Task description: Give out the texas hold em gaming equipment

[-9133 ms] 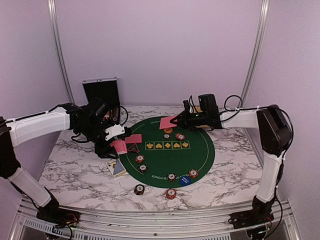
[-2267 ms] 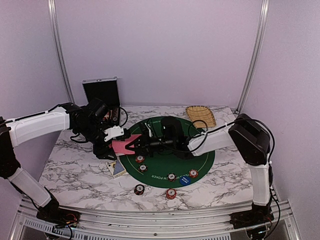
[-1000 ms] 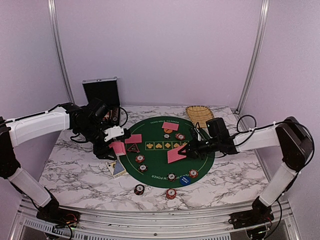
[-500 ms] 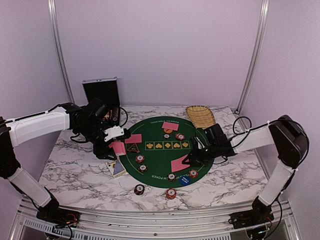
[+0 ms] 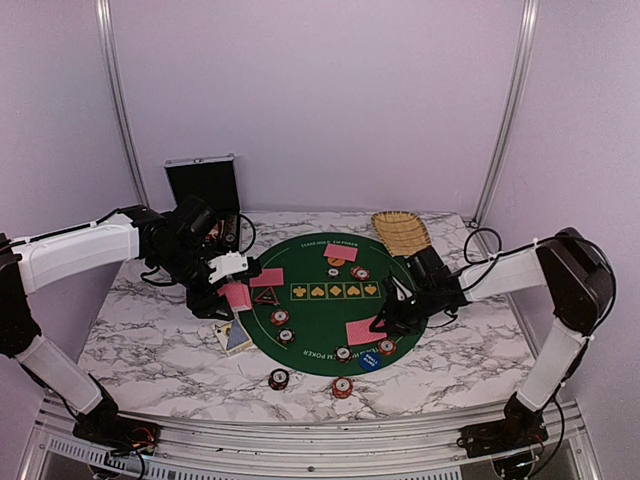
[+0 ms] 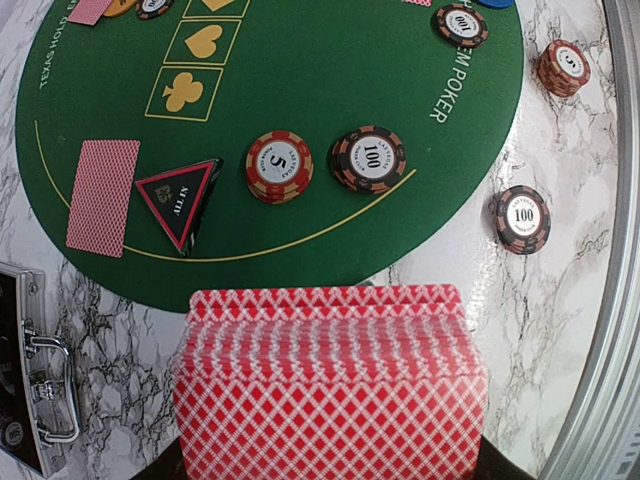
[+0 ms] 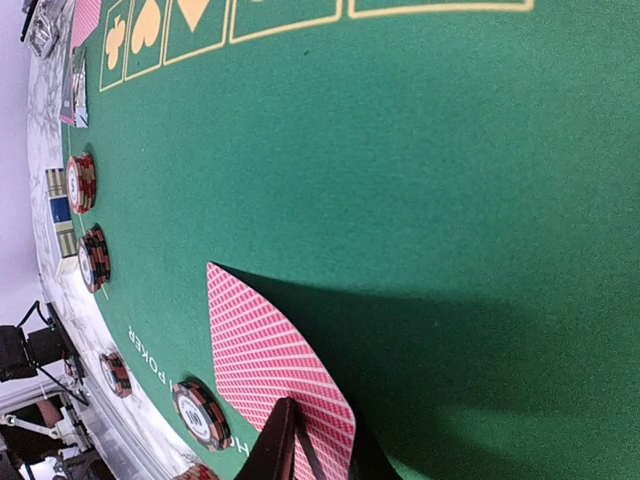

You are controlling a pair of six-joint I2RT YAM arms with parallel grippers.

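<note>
Card (image 5: 365,331) has been lowered from mid-air onto the green mat (image 5: 312,318) beside the chips (image 5: 386,347), so a third seat looks served. You cannot tell whether your right tool (image 5: 384,322) still pinches it. Your left tool (image 5: 232,291) clamps the deck (image 6: 330,390).

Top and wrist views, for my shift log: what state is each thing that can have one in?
Silver metal case with black lining, open, lid upright.
Left gripper, shut on the deck.
Red-backed deck of playing cards, held, splayed.
Right gripper, at the single card's edge; grip unclear.
Single red-backed card, face down at the green felt mat.
Tan woven tray, nothing seen in it.
</note>
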